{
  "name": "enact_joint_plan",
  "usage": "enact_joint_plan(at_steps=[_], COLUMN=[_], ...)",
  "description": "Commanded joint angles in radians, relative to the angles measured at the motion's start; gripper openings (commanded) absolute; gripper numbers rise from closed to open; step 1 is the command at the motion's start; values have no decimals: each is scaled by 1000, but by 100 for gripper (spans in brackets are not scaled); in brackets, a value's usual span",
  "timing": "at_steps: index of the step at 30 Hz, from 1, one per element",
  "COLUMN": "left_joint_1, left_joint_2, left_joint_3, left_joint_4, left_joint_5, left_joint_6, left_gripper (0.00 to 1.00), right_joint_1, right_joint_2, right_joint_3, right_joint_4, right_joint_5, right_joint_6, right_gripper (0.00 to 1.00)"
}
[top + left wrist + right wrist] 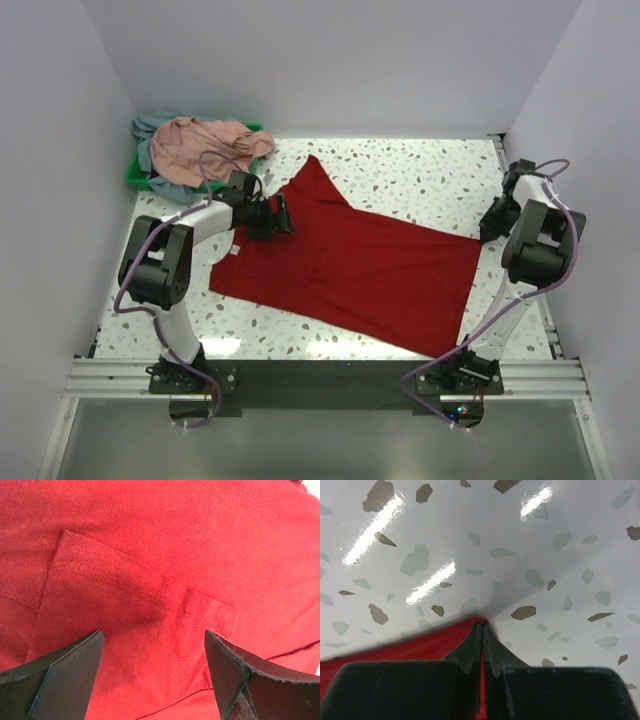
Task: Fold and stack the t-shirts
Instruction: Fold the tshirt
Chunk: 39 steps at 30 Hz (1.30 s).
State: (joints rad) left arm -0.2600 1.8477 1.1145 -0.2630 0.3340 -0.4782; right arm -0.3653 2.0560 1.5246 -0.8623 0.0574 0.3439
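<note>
A soft, plain bright red t-shirt [370, 270] is lying spread out flat across the middle of the white speckled terrazzo counter [420, 180], with one pointed corner reaching toward 12 o'clock and its long edge running down toward 5 o'clock.

The left gripper [284, 215] is hovering over the shirt's 9 o'clock side with its jaws spread wide and nothing between them. From its own camera, the black fingers [65, 675] are framing a folded flap of stitched red cloth below.

The right gripper [492, 228] is sitting at the shirt's 3 o'clock edge. Its fingers [470, 650] are clenched together, and they are pinching a peak of the red fabric right at the tips, low over the counter.

At 10 o'clock, a green plastic tray [135, 175] is holding a crumpled dusty pink t-shirt [200, 145], which is lying on top of a bunched grey-blue t-shirt [150, 122].
</note>
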Motion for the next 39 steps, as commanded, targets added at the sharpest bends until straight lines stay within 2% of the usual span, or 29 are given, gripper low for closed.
enact_joint_plan(at_steps=[1, 12, 15, 16, 19, 22, 31, 35, 39], left_joint_1=[11, 11, 11, 10, 10, 10, 11, 11, 11], left_joint_2=[88, 102, 108, 113, 123, 131, 131, 139, 221], left_joint_3=[-58, 11, 69, 89, 163, 228, 367, 432, 528], left_joint_4=[-97, -120, -142, -148, -176, -202, -245, -222, -188], left_joint_5=[-124, -115, -104, -104, -93, -73, -21, -10, 2], left_joint_6=[61, 75, 73, 73, 73, 70, 43, 24, 10], left_gripper=[88, 89, 89, 89, 89, 89, 89, 89, 90], right_joint_1=[-4, -4, -4, -4, -4, -4, -3, -1, -1], right_joint_2=[1, 26, 3, -5, -39, -59, -86, -92, -88], right_joint_3=[58, 108, 112, 114, 108, 92, -47, -92, -92], right_joint_4=[-4, -27, -38, -41, -46, -35, 95, 112, 121], right_joint_5=[12, 7, -7, -7, -1, -5, -159, -140, -119], right_joint_6=[12, 10, 4, 0, 0, 0, 56, 49, 38], right_gripper=[0, 0, 15, 27, 41, 48, 50, 49, 49])
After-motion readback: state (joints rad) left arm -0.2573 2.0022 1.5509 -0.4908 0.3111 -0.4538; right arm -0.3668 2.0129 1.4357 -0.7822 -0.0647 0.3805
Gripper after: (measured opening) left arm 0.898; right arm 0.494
